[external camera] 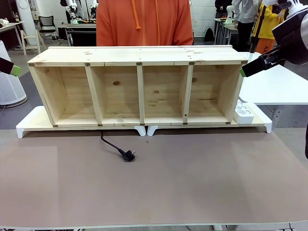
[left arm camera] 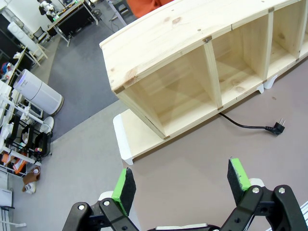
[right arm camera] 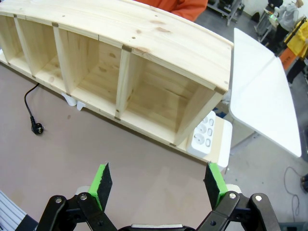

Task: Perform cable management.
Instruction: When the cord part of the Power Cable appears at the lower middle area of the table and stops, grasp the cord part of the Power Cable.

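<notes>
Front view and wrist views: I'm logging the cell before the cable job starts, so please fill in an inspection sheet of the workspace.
Surface: brown table top, with white risers on it.
Job's things: black cable runs out from under the wooden shelf; its plug lies loose on the table top.
Clutter: nothing seen.
Claws: left claw and right claw are open, raised and holding nothing.
Cables: white power strip on a riser at the shelf's right end.
Surroundings: person in orange behind the shelf; white table to the right.
</notes>
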Tool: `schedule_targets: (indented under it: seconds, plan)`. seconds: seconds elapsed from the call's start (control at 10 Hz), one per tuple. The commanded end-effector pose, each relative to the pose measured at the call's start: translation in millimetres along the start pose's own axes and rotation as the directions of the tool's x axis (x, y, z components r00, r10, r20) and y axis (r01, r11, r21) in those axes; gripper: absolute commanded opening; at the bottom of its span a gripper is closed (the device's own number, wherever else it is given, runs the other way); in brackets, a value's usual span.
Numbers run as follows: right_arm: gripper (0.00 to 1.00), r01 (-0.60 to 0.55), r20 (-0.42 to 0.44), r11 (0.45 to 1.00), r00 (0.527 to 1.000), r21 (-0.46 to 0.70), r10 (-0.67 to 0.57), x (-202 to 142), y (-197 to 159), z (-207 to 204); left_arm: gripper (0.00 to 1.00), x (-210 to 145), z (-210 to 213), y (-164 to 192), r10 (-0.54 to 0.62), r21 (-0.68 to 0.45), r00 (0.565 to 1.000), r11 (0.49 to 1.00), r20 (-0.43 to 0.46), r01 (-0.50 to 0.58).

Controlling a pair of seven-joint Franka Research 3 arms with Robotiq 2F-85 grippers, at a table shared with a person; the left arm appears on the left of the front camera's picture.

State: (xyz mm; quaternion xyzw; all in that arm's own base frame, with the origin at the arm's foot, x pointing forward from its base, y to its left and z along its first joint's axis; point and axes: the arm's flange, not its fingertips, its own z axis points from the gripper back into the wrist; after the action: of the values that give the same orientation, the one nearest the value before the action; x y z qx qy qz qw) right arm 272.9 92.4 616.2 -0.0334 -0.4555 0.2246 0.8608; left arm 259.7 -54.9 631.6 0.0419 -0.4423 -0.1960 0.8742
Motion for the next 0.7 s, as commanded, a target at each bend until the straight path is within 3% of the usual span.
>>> schedule_targets:
  seconds: [0.0,0.6]
  plan:
    - [1.0,0.0,0.0,1.0,1.0,0.0,0.0,0.0,0.0,0.0,1.0,1.7,-1.1,0.5,0.0,0.001,1.0,1.0,0.011,0.0]
    - [1.0,-0.171,-0.181,0.96,0.96,0.223,0.213,62.3,86.5,-33.0,1.0,1.7,-1.1,0.5,0.0,0.001,1.0,1.0,0.011,0.0]
